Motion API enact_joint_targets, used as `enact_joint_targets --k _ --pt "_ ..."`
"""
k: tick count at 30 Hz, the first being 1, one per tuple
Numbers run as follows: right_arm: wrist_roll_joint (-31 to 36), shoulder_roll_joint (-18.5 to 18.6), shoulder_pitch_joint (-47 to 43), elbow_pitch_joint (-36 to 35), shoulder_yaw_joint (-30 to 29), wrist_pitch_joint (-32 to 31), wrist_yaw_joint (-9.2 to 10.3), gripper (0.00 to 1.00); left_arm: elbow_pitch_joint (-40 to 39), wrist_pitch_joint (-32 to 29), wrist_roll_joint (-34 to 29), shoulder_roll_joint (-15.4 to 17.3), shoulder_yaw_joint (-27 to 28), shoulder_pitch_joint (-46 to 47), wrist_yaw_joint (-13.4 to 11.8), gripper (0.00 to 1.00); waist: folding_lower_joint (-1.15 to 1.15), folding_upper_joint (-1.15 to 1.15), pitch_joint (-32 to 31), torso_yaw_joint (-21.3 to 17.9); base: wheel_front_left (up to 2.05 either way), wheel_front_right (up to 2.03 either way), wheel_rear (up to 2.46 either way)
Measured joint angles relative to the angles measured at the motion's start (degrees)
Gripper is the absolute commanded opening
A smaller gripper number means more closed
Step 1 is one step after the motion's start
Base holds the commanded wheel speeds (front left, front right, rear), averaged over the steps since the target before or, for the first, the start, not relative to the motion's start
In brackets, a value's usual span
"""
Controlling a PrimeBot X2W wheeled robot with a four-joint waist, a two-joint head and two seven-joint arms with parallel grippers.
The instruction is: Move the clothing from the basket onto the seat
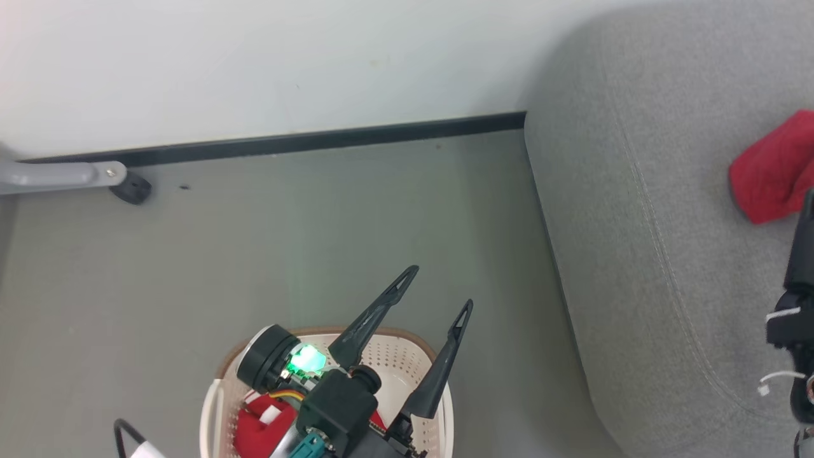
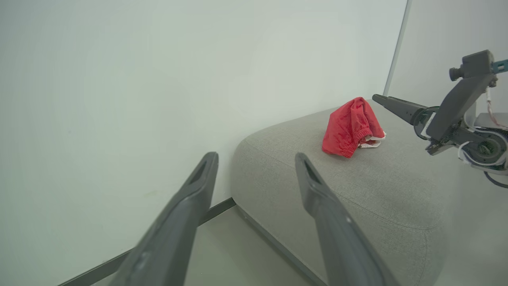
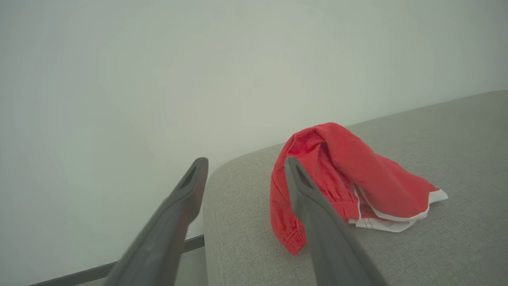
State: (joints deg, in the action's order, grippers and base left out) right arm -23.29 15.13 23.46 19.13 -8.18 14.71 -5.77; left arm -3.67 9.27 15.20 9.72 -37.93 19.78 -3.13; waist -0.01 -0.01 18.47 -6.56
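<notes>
The basket [image 1: 407, 356] stands on the floor at the bottom of the head view, with a piece of red clothing [image 1: 257, 429] and a white tag inside it. My left gripper [image 1: 441, 287] hovers over the basket's far rim, open and empty; its spread fingers also show in the left wrist view [image 2: 256, 157]. On the grey seat [image 1: 636, 222] lies a crumpled red garment [image 3: 357, 178] with white trim [image 2: 351, 127] [image 1: 772, 168]. My right gripper [image 3: 246, 163] is open over the seat, just short of that garment and apart from it. One of its fingers [image 2: 397, 106] points at the garment.
A white wall with a black baseboard [image 1: 318, 140] runs behind the grey floor [image 1: 318, 242]. A grey furniture leg with a black foot [image 1: 130, 187] sits at the far left. A dark cable [image 1: 124, 432] loops beside the basket.
</notes>
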Motion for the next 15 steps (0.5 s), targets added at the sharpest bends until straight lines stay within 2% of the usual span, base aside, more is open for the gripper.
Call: enact_joint_targets --k 15 --pt "2.88 -3.69 -10.01 -9.4 4.59 0.0 -0.29 1.0 0.9 1.1 2.81 0.91 5.06 -5.98 -2.44 1.0 0.01 0.0 -7.51 5.7 0.0 0.0 0.0"
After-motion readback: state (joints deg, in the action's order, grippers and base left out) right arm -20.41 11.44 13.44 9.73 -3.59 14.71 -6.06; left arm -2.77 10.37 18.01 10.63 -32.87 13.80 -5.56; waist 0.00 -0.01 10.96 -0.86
